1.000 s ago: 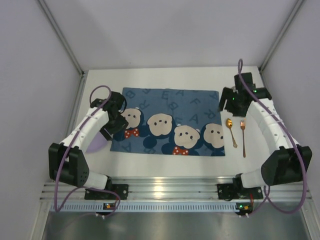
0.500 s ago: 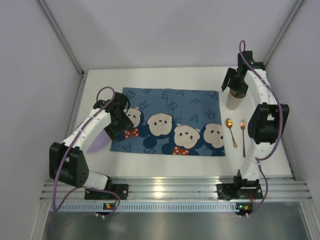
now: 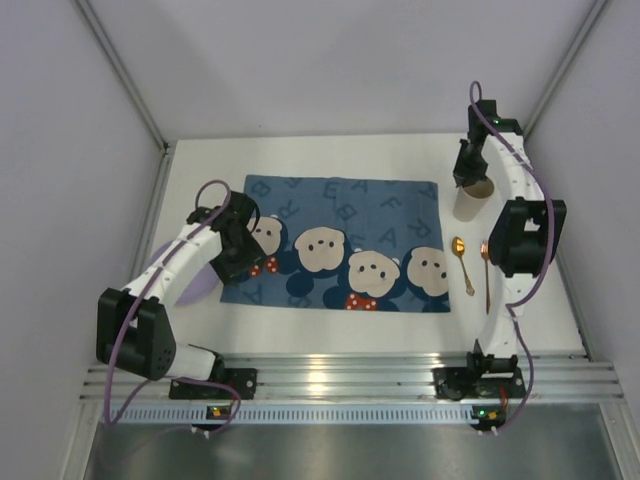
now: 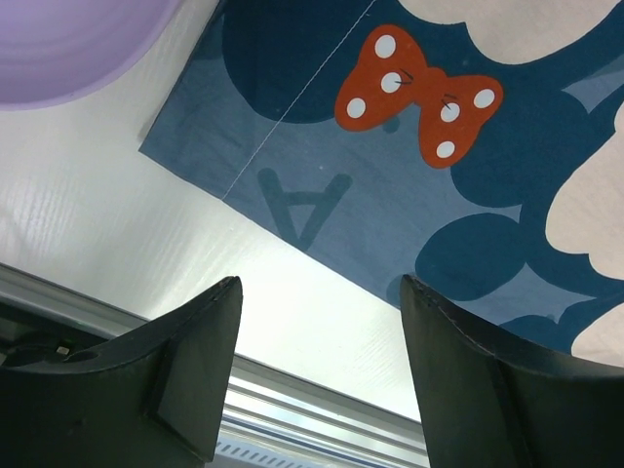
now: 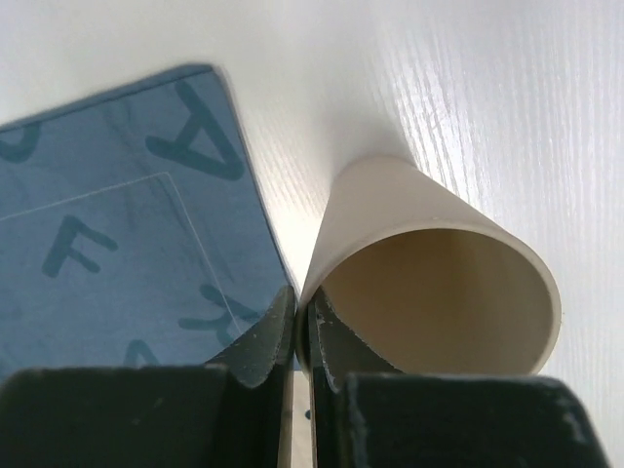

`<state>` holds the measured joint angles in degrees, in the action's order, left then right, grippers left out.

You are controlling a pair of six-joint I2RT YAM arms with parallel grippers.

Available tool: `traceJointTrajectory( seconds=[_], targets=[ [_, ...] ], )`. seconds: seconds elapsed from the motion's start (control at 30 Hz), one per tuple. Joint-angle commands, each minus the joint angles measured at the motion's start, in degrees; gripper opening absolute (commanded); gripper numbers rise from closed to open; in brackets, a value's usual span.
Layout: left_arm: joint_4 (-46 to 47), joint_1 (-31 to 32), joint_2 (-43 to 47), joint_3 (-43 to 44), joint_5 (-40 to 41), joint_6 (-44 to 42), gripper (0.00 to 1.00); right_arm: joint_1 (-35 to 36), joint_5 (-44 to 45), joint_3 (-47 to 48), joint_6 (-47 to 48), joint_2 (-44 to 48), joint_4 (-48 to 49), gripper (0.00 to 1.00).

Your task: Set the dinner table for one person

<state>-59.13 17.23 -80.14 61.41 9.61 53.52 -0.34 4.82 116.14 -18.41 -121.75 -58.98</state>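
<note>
A beige cup [image 3: 476, 203] stands upright on the white dinner table [image 3: 330, 325], just off the far right corner of the blue cartoon placemat [image 3: 340, 215]. My right gripper [image 3: 467, 178] comes down from above and is shut on the cup's rim, one finger inside and one outside; the right wrist view shows the cup [image 5: 439, 263] pinched at my right gripper [image 5: 304, 314]. My left gripper [image 3: 234, 256] hangs open and empty over the placemat's near left corner [image 4: 292, 185]. In the left wrist view, bare table shows between the fingers of my left gripper [image 4: 320, 285].
A lilac plate [image 3: 192, 285] lies left of the placemat, partly under the left arm; its edge [image 4: 68, 49] is near. A gold spoon [image 3: 463, 263] and fork [image 3: 487, 277] lie right of the placemat. An aluminium rail [image 3: 330, 378] runs along the near edge.
The right arm swung back to the cup and its gripper closed on the rim. The left gripper slid a little to the right, further over the placemat.
</note>
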Motion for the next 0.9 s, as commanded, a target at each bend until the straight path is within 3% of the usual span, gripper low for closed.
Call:
traceJointTrajectory(
  seconds=[0.0,0.2,0.43,0.87],
  targets=[
    [2.79,-0.01,1.13,-1.02,-1.43,-0.61,0.71,2.97,4.66,1.72,1.28,2.57,-4.56,0.00],
    [3.50,0.08,-0.72,0.11,-1.78,-1.92,0.70,10.17,8.54,6.29,1.10,6.18,-8.60,0.00],
    [2.97,0.08,-0.90,1.87,-1.61,-2.89,0.70,18.26,9.59,11.38,-0.92,3.72,-10.28,0.00],
    [-1.59,-0.01,5.34,0.82,1.38,-2.19,0.70,21.08,8.80,6.48,-0.83,-1.38,-1.67,0.00]
  ],
)
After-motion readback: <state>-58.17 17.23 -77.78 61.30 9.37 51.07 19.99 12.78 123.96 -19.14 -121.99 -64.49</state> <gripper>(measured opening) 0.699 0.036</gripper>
